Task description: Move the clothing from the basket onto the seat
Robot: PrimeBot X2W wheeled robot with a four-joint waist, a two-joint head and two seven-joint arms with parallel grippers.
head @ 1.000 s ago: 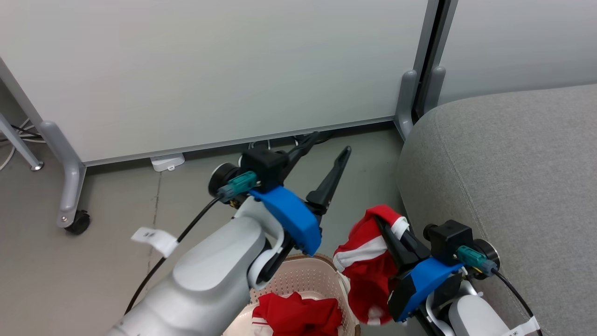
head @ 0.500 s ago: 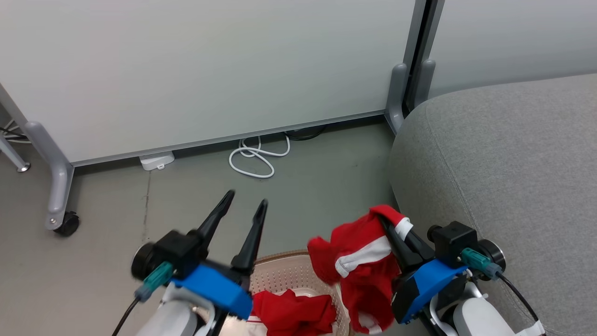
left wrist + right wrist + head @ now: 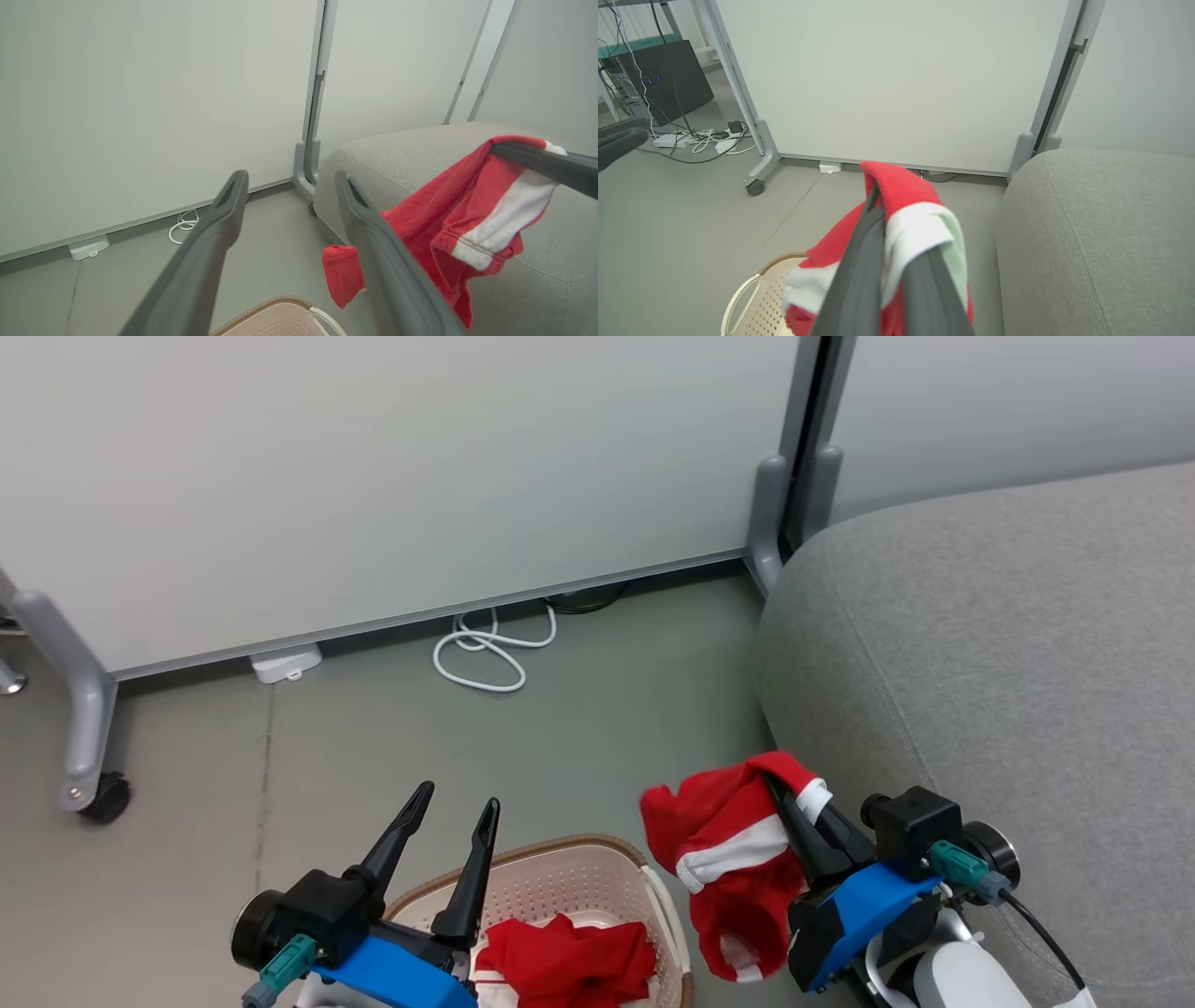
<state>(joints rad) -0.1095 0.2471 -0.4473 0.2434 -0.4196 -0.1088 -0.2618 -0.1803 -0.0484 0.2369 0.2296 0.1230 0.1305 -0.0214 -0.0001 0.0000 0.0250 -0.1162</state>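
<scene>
Jaws of the right gripper (image 3: 780, 791) pinched tight on a red garment (image 3: 728, 845), caught near its white-striped edge. Jaws of the left gripper (image 3: 457, 798) spread apart, holding nothing.

Changed over the last second: left arm drawn back and down from a raised reach above the basket (image 3: 569, 847), now parked at the basket's left rim, fingers pointing away from it toward the wall panel (image 3: 420, 476). (Whole head view swung as well, so any drift of the sofa in the picture down to the camera, not the furniture.) Right gripper hardly shifted, with the garment kept in its grip and hanging clear to the right of the basket, above the floor (image 3: 607, 728). Between the basket and the sofa (image 3: 1008, 663), then, and not yet over the cushion.

For the task, as a judgement: first piece lifted out and partway across, left arm out of the way, path rightward from the basket open. Left to do: carry over, let go, then back for the second garment (image 3: 565, 959), crumpled inside the basket.

Look of the held piece: soft, fleecy, bright red, with a white band across the middle and a white cuff by the fingertips. Draped limply over the closed fingers, one corner sticking out toward the basket, lower hem dangling below the gripper. Likely to sag and swing in transit, and might catch the basket's right rim if lowered too soon.
</scene>
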